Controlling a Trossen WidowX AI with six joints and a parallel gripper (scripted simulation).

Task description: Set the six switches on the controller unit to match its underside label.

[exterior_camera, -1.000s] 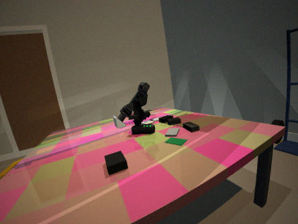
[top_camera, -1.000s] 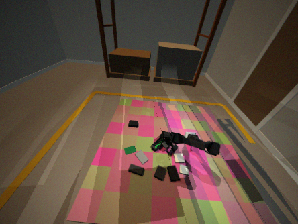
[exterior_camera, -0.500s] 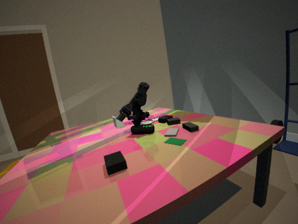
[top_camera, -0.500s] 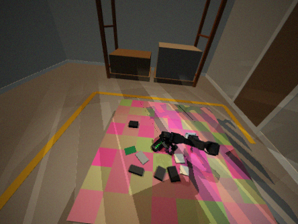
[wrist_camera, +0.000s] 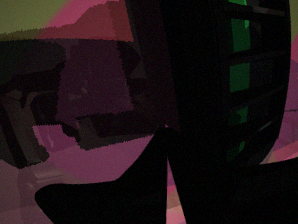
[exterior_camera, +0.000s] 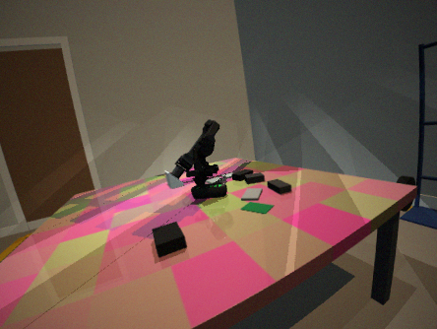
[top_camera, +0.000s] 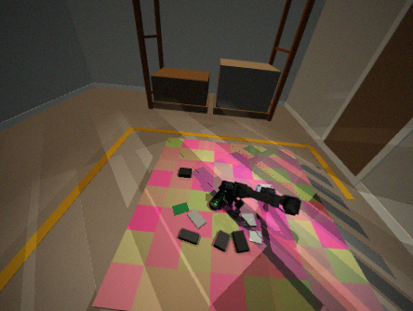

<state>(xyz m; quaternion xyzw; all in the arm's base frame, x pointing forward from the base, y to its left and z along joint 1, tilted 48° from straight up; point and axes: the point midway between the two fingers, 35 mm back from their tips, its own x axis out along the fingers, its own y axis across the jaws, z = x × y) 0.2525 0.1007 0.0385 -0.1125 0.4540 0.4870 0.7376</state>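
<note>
The dark grey controller unit [top_camera: 214,206] [exterior_camera: 209,192] [wrist_camera: 200,75] sits on the bench below the arm's front end. It appears to lie flat on its base. Green switch ends [wrist_camera: 240,78] show in a row at the right of the wrist view, with dark ends beside them; the numbers cannot be read and some switches are cut off or dim. The label is hidden. My gripper [wrist_camera: 164,133] is shut and empty, its dark fingertips close beside the unit's long side in the wrist view. Whether they touch it cannot be told. In the top and exterior views the arm hides the fingertips.
A black block [top_camera: 185,172] [exterior_camera: 169,239] lies apart from the unit. A green plate [top_camera: 180,209] [exterior_camera: 257,208] and a grey plate [top_camera: 197,219] [exterior_camera: 252,194] lie near it. Several dark modules, one at the left [top_camera: 189,236] [exterior_camera: 280,186], and pale parts lie around the arm. Patchy shadows cross the bench.
</note>
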